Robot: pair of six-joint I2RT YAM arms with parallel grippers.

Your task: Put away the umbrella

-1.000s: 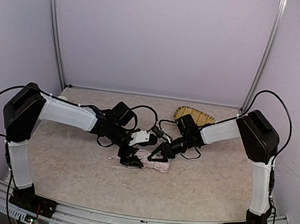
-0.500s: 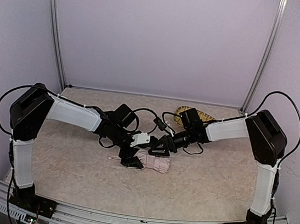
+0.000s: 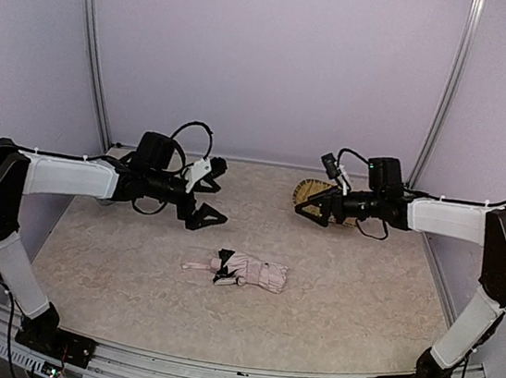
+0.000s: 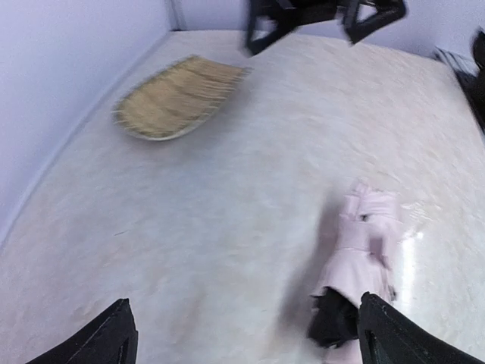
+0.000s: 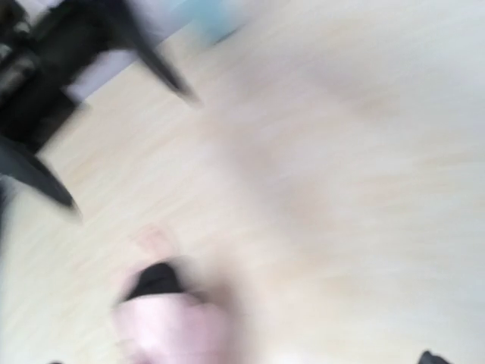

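Both arms have drawn back from the umbrella [image 3: 251, 271], which lies free on the table, left of the woven tray [image 3: 306, 193] and on the arms' side of it.

From above, the left gripper [image 3: 217, 189] is spread wide and empty well left of the tray. The right gripper [image 3: 312, 206] is wide and empty at the tray's left rim. The umbrella's long axis runs left to right (handle toward the left arm, probably slightly nearer).

The left wrist view shows the umbrella nearer than the tray, to its right. The right wrist view is blurred, with the pink-black umbrella at the bottom and the other arm's dark gripper at the upper left.

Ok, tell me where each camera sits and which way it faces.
Top external: above and behind the bases, looking down on the table; left arm and right arm show.
Left wrist: on the left arm, facing umbrella and bamboo tray; own fingertips at bottom.
Right wrist: on the right arm, blurred, facing table; a fingertip barely shows.
Shared: all see the umbrella.
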